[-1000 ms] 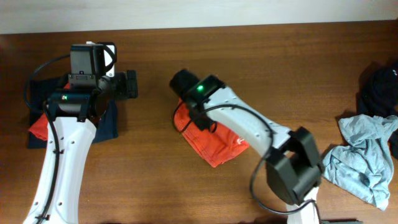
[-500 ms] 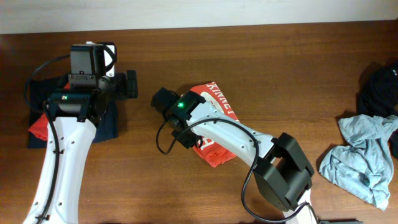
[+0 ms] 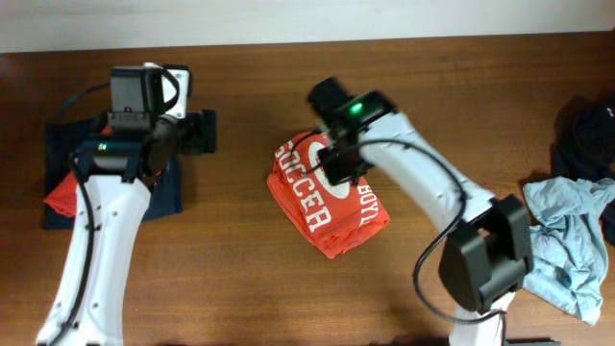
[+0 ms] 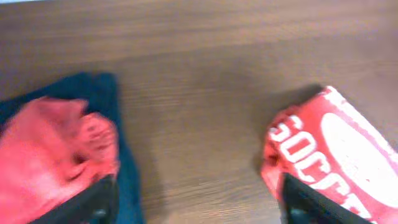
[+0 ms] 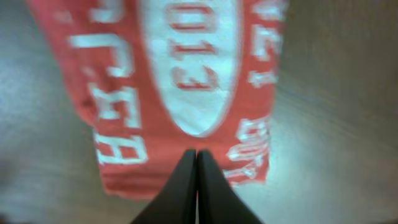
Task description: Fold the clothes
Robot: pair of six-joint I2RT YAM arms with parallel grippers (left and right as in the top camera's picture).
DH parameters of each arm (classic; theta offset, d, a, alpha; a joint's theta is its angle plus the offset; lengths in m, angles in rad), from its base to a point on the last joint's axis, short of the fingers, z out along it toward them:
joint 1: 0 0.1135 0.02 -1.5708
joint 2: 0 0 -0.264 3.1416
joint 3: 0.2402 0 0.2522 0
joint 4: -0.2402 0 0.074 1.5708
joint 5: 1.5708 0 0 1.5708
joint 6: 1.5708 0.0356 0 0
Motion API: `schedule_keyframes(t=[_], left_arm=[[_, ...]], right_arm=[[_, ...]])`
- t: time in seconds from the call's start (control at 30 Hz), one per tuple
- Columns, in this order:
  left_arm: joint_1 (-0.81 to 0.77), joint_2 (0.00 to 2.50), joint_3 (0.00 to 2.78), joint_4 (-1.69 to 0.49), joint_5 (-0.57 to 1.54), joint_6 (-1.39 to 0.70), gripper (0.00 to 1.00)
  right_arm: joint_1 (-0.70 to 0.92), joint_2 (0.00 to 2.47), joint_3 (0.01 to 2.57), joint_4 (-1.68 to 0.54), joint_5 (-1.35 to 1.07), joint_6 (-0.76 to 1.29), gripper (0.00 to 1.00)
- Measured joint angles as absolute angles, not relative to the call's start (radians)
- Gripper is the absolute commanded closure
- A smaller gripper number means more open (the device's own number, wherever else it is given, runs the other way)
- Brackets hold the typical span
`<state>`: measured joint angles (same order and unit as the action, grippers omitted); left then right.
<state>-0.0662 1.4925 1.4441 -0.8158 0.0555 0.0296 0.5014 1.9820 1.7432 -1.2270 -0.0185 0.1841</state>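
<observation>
Red-orange T-shirt lies folded, white "SOCCER" print up; right fingers pressed together, left fingers spread.

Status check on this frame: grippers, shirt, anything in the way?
Left gripper open, empty. Right gripper shut, empty, over the soccer T-shirt. Shirt folded, print up. Nothing blocking it; grey-blue garment crumpled, far right.

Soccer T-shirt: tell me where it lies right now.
In the overhead view the soccer T-shirt lies folded centrally, beneath the shut right hand, with the navy garment off to its left.
</observation>
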Motion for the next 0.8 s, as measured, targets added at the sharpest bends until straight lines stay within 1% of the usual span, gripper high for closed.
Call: schedule_keyframes(t=[0.13,0.2,0.27,0.43,0.53,0.73,0.8], left_arm=[[-0.088,1.618,1.456,-0.772,0.192,0.093,0.57],[-0.108,1.705,1.456,-0.739,0.279,0.141,0.66],[-0.134,1.792,1.456,-0.705,0.349,0.172,0.72],[-0.211,1.947,1.456,-0.682,0.433,0.215,0.80],[-0.255,2.008,1.455,-0.678,0.445,0.242,0.82],[-0.295,2.086,1.455,-0.672,0.400,0.260,0.82],[-0.295,2.109,1.455,-0.673,0.373,0.262,0.85]], right_arm=[[0.404,1.982,1.737,-1.229,-0.207,0.218,0.96],[0.381,1.982,1.713,-1.227,-0.279,0.229,0.96],[0.377,1.982,1.663,-1.219,-0.339,0.233,0.96],[0.405,1.982,1.515,-1.156,-0.434,0.239,0.96],[0.417,1.983,1.433,-1.097,-0.463,0.259,0.96],[0.411,1.983,1.302,-1.001,-0.477,0.318,0.96],[0.402,1.983,1.273,-0.991,-0.472,0.336,0.96]])
